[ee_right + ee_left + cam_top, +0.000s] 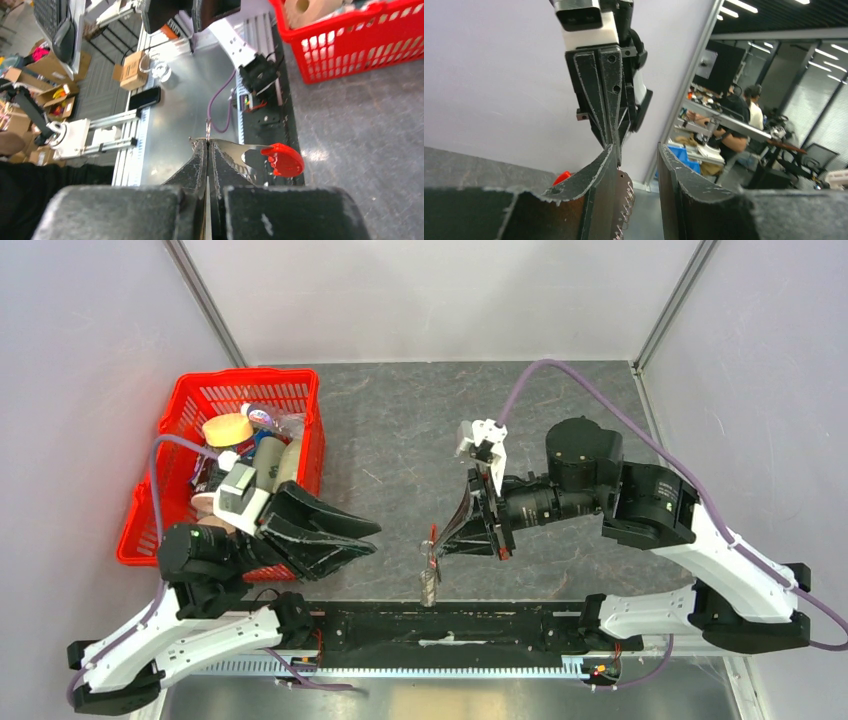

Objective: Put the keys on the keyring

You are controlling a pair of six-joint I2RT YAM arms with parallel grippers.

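Right gripper [206,149] fingers fill the foreground of the right wrist view. They are pressed together with no gap and clamped on the keyring [247,152]. Grey metal of the keyring projects sideways from the fingertips and ends in its red curved strip [283,160].

In the top view the keyring hangs below the right gripper, above the table [400,420]. It is well to the right of the red basket [225,395], level with the basket's near end.

Left gripper [374,538] sits between the red basket and the keyring. Its jaws are parted in a moderate V and clamp nothing. In the left wrist view the jagged ring edge of the keyring lies just beside the inner face of one left finger [584,180]; contact cannot be confirmed.

Keys cannot be told apart from the hanging metal in any view.
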